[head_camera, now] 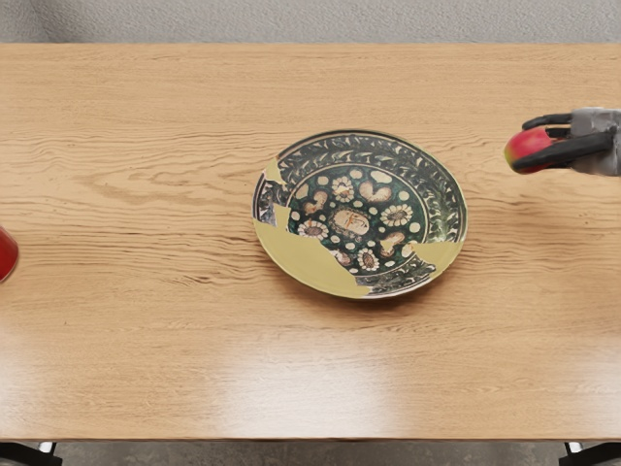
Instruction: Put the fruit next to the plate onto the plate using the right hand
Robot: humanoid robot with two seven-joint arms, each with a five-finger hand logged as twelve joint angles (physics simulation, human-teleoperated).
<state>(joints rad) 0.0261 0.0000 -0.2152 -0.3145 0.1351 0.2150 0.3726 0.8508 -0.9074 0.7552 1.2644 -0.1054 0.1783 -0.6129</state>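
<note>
Head view shows a light wooden tabletop (146, 146) whose far and near edges both lie inside the picture, while its left and right ends run out of frame. A round ceramic plate with a dark green floral pattern and plain yellow patches (291, 254) lies flat near the middle, with bare wood open on every side of it. A red rounded object (5, 254) is cut off by the left edge, well apart from the plate.

At the right edge, level with the plate's far rim, the grey right hand (585, 139) reaches in. Its dark fingers (563, 152) are curled above and below a small red fruit with a yellow-green patch (522, 148), pinching it. The fruit is to the right of the plate, clear of its rim, with a strip of bare wood between them. Its uncovered end points left toward the plate. It looks roundish, and the fingers hide too much of it to tell a long axis, or whether it rests on the wood.
</note>
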